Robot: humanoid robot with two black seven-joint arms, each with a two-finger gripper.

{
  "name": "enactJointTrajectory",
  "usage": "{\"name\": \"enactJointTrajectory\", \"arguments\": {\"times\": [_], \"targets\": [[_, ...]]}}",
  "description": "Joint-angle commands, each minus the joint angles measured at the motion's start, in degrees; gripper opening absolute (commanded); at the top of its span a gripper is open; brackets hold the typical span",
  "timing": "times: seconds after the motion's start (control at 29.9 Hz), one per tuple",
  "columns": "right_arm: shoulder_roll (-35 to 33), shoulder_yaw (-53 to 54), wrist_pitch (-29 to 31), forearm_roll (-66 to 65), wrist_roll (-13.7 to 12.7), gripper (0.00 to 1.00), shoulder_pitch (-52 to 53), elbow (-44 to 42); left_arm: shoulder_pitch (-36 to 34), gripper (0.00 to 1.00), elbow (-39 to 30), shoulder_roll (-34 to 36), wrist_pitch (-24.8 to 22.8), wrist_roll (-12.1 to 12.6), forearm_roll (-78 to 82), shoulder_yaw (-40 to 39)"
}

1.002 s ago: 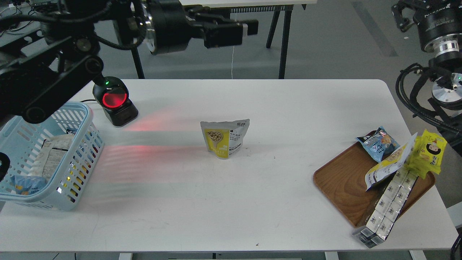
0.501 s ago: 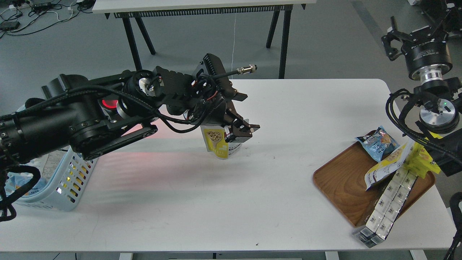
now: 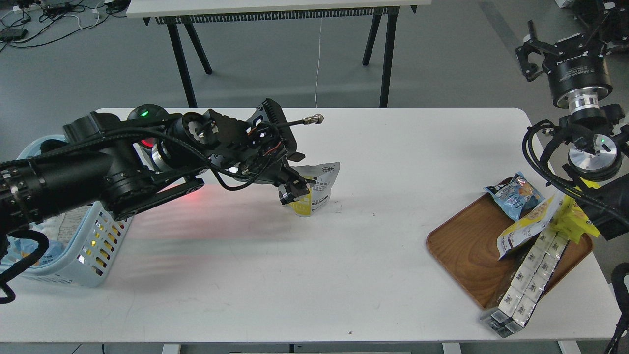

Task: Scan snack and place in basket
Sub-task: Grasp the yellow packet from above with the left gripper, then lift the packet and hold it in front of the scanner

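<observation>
Since 0.5 s ago the left gripper (image 3: 294, 189) has dropped onto the snack (image 3: 317, 189) standing mid-desk (image 3: 314, 275); whether its fingers have closed on it I cannot tell. The grasp looks underway; the basket (image 3: 93, 246) waits far left. The right gripper (image 3: 530, 49) hangs open, idle.

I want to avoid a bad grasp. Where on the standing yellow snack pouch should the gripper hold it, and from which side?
Probably the left side edge of the snack pouch, pinched across its thin faces. It stands upright at the table's middle, so coming from above and from the left gripper's side looks best. That gripper is already at its upper left.
</observation>
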Motion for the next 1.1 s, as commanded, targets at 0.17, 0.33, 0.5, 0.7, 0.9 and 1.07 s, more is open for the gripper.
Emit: {"name": "enactJointTrajectory", "arguments": {"times": [0.17,0.33,0.5,0.7,0.9,1.07], "targets": [[-0.1,-0.1,0.0,-0.1,0.0,0.99,0.0,-0.1,0.0,0.20,0.9,-0.5,0.0,-0.2,0.0,0.1],[0.0,0.0,0.0,-0.1,0.1,1.00,0.1,-0.1,0.0,0.03,1.0,-0.4,-0.1,0.0,0.0,0.1],[-0.2,0.0,0.0,-0.1,0.3,0.99,0.1,-0.1,-0.1,0.00,0.8,0.0,-0.1,0.2,0.0,-0.7],[-0.7,0.0,0.0,-0.1,0.3,0.99,0.3,-0.1,-0.1,0.00,-2.7,2.3,-0.2,0.1,0.0,-3.4],[-0.8,0.6,0.0,-0.1,0.3,0.99,0.4,-0.1,0.0,0.00,-10.7,11.1,-0.9,-0.4,0.0,-9.5],[-0.8,0.7,0.0,-0.1,0.5,0.99,0.4,-0.1,0.2,0.00,-13.0,20.8,-0.9,-2.6,0.0,-9.1]]}}
